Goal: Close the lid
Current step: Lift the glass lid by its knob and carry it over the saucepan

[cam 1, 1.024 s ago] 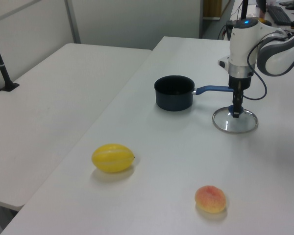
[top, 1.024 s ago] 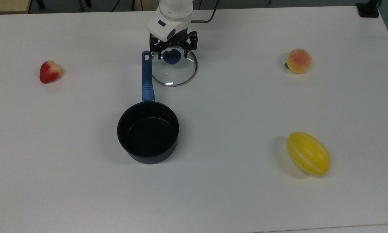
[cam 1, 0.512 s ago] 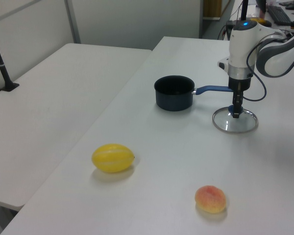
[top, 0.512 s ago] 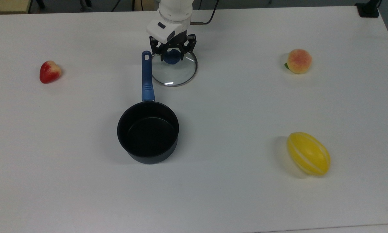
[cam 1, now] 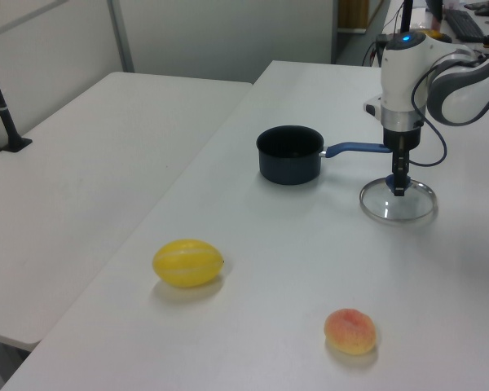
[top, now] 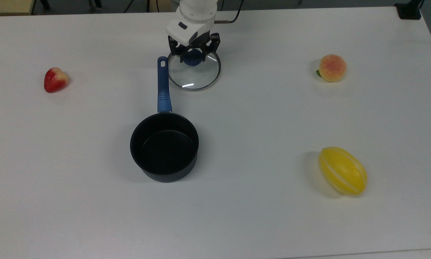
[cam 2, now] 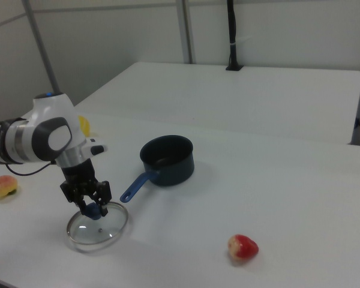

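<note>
The round glass lid [top: 194, 77] with its blue knob [top: 193, 58] sits at the table's far middle in the top view, just right of the saucepan's blue handle [top: 162, 86]. My gripper [top: 193, 59] points straight down and is shut on the knob. The left view has the gripper [cam 1: 398, 190] over the lid [cam 1: 398, 205]. In the right view the lid [cam 2: 96, 231] hangs level and very close to the table under the gripper [cam 2: 95, 210]. The black saucepan [top: 164, 145] stands open and empty nearer the camera in the top view.
A red strawberry [top: 55, 79] lies at the top view's left. A peach [top: 332, 67] is at the far right, and a yellow melon [top: 343, 170] lies at the near right. The white table [top: 255, 118] has wide bare room around the saucepan.
The fingers closed onto the blue knob. The lid then shifted slightly with the gripper, toward the top view's upper right, away from the pan handle.
</note>
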Action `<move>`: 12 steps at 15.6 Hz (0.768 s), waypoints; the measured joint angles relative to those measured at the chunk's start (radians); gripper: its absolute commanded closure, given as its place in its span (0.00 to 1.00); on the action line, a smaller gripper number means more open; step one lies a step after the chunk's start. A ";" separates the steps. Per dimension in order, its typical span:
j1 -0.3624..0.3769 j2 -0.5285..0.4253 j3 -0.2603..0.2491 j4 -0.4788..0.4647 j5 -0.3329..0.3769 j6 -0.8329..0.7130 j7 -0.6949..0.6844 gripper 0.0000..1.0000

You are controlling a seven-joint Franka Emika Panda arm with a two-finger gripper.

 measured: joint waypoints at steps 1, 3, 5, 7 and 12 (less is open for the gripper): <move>0.001 -0.006 0.014 0.016 0.000 -0.032 0.001 1.00; 0.003 -0.016 0.036 0.065 0.000 -0.114 0.005 1.00; 0.004 -0.025 0.049 0.126 0.000 -0.190 0.005 1.00; 0.008 -0.029 0.056 0.187 0.004 -0.249 0.004 1.00; 0.009 -0.030 0.058 0.326 0.074 -0.351 -0.053 1.00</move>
